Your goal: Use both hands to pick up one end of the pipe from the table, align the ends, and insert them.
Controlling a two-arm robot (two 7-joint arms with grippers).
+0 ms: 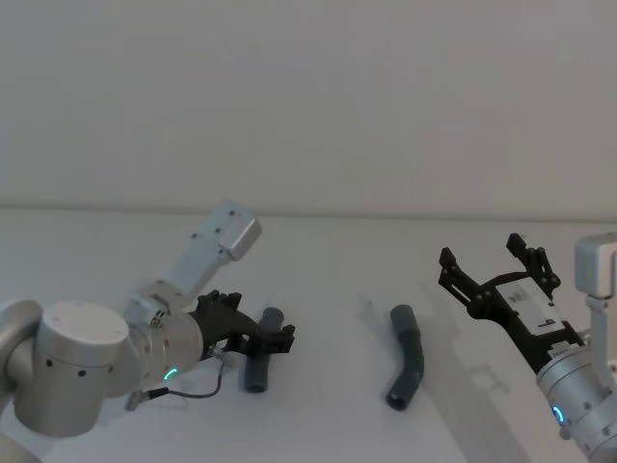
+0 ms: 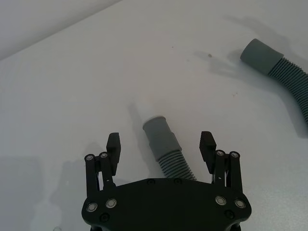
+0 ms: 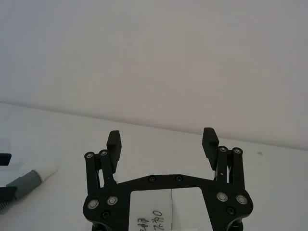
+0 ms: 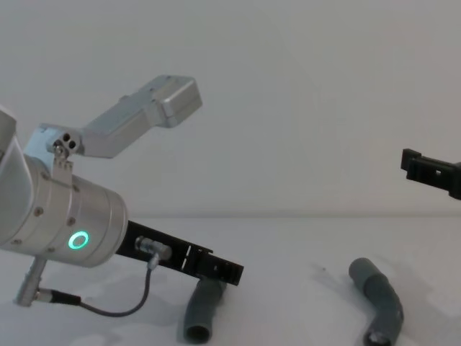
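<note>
Two dark grey ribbed pipe pieces lie on the white table (image 1: 328, 424). The left piece (image 1: 258, 365) (image 2: 163, 144) (image 4: 202, 310) lies between the fingers of my left gripper (image 1: 278, 334) (image 2: 160, 143) (image 4: 225, 272). That gripper is open and low, with one finger (image 2: 113, 144) on each side of the plain grey end and a gap at both. The bent right piece (image 1: 407, 359) (image 2: 288, 79) (image 4: 379, 303) lies free. A grey piece with a plain grey end shows in the right wrist view. My right gripper (image 1: 494, 264) (image 3: 162, 140) (image 4: 425, 167) hangs open above the table, right of the bent piece, holding nothing.
A plain wall (image 1: 308, 96) rises behind the table's far edge. A thin cable (image 1: 193, 391) hangs from my left wrist just over the table.
</note>
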